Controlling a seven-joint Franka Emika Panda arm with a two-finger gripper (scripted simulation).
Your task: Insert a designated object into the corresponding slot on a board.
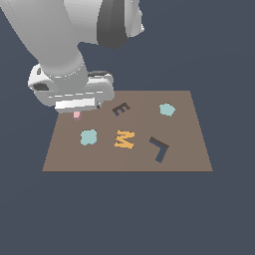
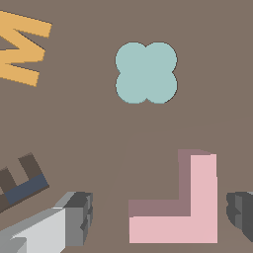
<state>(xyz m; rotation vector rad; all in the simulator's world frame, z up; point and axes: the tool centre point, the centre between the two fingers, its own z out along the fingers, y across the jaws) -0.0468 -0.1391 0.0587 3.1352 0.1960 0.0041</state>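
The pale pink L-shaped designated object (image 2: pixel 202 188) lies on the brown board (image 1: pixel 189 149) near its far corner at the exterior view's left. In the exterior view only a small pink bit of the object (image 1: pixel 76 115) shows under the hand. My gripper (image 2: pixel 159 215) is open and straddles the object. One dark finger (image 2: pixel 79 217) stands well clear on one side, and the other finger (image 2: pixel 241 213) sits close to the object's edge. The slot (image 1: pixel 159 148), a dark navy L mark, is at the board's near right and is out of the wrist view.
On the board are a teal clover blob (image 1: pixel 88 137) (image 1: pixel 167 109), a teal pentagon, an orange M (image 1: pixel 124 139) and a dark letter E (image 1: pixel 121 108). The wrist view shows one teal blob (image 2: pixel 146 72), the M (image 2: pixel 20 49) and the E (image 2: pixel 22 183).
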